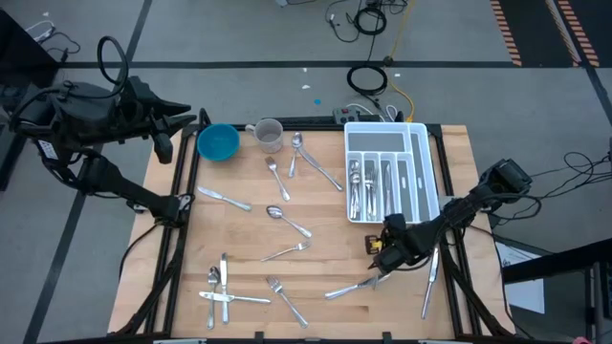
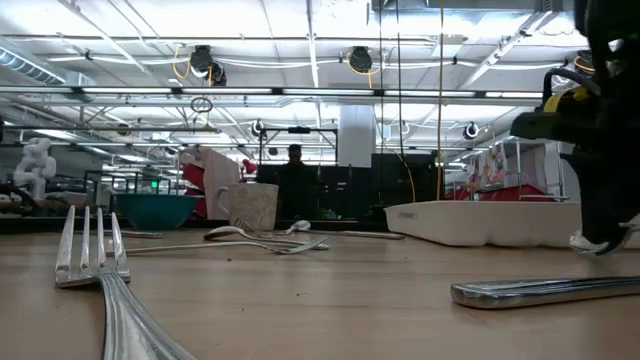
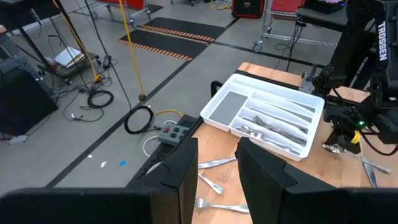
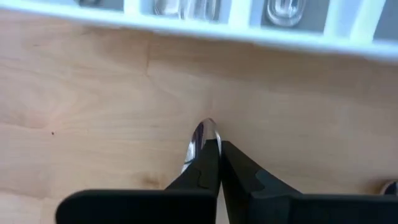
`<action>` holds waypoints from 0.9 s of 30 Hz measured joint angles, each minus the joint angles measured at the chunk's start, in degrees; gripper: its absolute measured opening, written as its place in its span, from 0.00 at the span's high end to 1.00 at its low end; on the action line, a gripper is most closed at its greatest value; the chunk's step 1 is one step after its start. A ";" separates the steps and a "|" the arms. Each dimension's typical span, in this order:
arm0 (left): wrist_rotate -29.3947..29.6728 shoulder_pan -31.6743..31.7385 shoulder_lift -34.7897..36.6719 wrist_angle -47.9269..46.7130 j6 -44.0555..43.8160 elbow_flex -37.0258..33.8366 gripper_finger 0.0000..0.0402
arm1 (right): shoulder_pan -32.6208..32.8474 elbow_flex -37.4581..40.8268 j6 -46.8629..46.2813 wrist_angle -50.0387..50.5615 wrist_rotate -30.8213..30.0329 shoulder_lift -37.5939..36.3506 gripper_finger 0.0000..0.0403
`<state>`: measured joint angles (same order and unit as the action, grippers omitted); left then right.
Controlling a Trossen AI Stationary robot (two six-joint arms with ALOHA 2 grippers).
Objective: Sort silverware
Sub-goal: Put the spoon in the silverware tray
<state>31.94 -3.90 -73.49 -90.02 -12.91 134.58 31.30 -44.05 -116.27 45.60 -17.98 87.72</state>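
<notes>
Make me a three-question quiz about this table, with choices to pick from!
1. Where is the blue bowl?
A. on the floor
B. beside the cup at a table corner
C. upside down on a fork

2. What colour is the tray with compartments?
A. white
B. red
C. green

3. What is the right gripper doing?
A. standing wide open
B. holding a napkin
C. shut on a silver piece

Answers:
1. B, because the high view shows bowl and cup side by side on the wood.
2. A, because its walls show white in the high view.
3. C, because the right wrist view shows the fingers pressed together at the shiny tip.
</notes>
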 joint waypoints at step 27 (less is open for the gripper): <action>0.00 0.00 0.00 0.00 0.13 0.00 0.71 | -5.14 -2.34 34.32 -18.36 -14.15 -0.11 1.00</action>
<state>31.94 -3.90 -73.49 -90.02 -12.78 134.58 26.16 -46.39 -81.95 27.23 -32.13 87.61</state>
